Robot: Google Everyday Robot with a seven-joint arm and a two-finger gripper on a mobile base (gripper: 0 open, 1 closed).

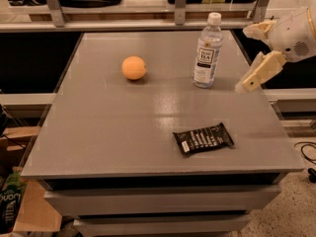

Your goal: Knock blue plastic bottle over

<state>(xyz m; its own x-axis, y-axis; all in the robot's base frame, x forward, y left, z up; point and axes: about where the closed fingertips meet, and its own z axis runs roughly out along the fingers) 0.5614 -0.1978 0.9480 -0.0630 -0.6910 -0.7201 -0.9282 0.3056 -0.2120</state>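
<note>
We see the blue plastic bottle (208, 53) standing upright on the grey table (98, 132), at about 1 o'clock from the tabletop's middle, white cap on top and its "TEA" label facing us. The gripper (244, 58) hangs at the bottle's 3 o'clock, over the table's right edge, near the bottle but apart from it. Its two pale fingers (260, 72) are spread wide, one above the other, with nothing between them. An orange ball (134, 67) rests at the bottle's 9 o'clock, well apart from it and shorter than it. A dark snack wrapper (203, 138) lies flat at about 5 o'clock from the table's middle, near the front edge
</note>
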